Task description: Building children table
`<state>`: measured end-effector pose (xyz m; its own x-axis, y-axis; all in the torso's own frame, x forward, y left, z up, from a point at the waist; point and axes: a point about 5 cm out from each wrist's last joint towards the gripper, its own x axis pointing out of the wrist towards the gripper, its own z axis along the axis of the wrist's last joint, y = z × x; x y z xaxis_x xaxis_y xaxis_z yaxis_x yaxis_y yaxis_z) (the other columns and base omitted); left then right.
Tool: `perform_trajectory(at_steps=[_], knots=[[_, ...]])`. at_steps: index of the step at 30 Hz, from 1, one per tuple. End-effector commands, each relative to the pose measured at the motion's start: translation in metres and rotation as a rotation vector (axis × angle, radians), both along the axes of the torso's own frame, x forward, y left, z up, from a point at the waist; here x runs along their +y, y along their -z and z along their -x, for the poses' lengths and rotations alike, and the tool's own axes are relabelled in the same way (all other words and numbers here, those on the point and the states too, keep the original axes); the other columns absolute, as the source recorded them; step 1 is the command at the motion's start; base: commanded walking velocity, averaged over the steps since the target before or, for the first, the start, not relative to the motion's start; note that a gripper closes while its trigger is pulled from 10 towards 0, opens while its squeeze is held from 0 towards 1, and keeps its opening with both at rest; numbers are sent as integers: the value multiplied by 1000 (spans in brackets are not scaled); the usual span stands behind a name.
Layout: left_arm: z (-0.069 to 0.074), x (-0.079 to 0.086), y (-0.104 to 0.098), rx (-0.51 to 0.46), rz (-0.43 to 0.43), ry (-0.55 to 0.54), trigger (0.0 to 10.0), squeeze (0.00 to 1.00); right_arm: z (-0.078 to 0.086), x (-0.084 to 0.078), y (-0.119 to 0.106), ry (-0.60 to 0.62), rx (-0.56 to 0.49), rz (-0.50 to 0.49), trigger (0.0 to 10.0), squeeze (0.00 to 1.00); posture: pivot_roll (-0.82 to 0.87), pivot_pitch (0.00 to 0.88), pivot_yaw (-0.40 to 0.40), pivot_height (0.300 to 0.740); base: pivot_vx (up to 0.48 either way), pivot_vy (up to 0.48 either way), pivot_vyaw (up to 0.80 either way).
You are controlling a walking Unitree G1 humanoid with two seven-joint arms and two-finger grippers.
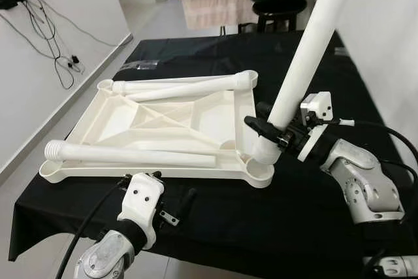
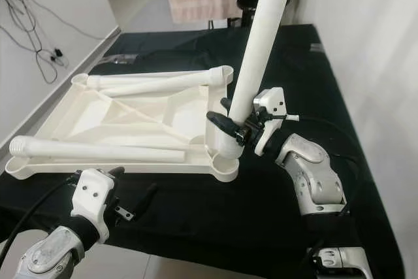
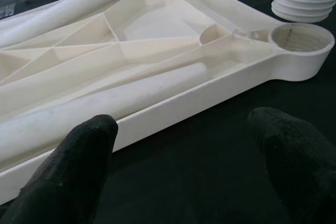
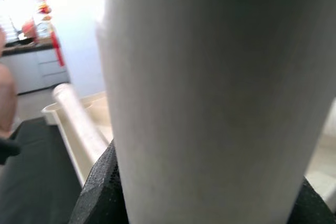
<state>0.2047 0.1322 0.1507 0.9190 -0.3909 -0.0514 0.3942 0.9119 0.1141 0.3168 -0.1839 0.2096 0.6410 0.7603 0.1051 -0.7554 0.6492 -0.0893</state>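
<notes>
Gripping upright leg (image 1: 312,44), right hand (image 1: 271,134) apparently at tabletop (image 1: 163,125) corner.

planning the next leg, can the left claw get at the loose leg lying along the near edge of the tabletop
Probably yes. The left claw is open on the black cloth just before the tabletop's near rim, and the loose leg lies uncovered right behind that low rim.

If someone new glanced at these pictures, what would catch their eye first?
Most striking is the long white table leg, tilted and held just above the near right corner socket of the upturned white tabletop, with the right gripper clamped near its base. Three more legs lie loose inside the tabletop, and the left gripper hovers open at its near edge.
</notes>
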Motion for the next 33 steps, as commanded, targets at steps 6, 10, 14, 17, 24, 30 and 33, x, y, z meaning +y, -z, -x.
perform_trajectory(at_steps=[6, 10, 14, 17, 24, 30, 33], knots=[[13, -5, -2, 11, -30, 93, 10000, 0, 11, 18, 0, -182, 15, 17, 10000, 0, 16, 177, 86, 740, 0, 0, 0], [16, -6, -4, 12, -34, 105, 10000, 0, 7, 17, 2, -190, 20, 17, 10000, 0, 20, 186, 89, 740, 0, 0, 0], [22, -8, -6, 11, -55, 142, 10000, 0, -4, 6, 3, -173, 22, 31, 10000, 0, 41, 216, 93, 740, 0, 0, 0], [24, -9, -7, 7, -66, 158, 10000, 0, -7, -2, 1, -161, 18, 40, 10000, 0, 44, 222, 94, 740, 0, 0, 0], [29, -10, -10, 7, -70, 175, 10000, 0, -7, -15, -6, -169, 9, 44, 10000, 0, 59, 241, 100, 740, 0, 0, 0], [30, -10, -10, 10, -74, 180, 10000, 0, -1, -21, -5, -230, 14, 91, 10000, 0, 61, 246, 104, 740, 0, 0, 0], [30, -10, -11, 11, -76, 182, 10000, 0, 1, -24, -4, -245, 18, 115, 10000, 0, 61, 247, 105, 740, 0, 0, 0]])
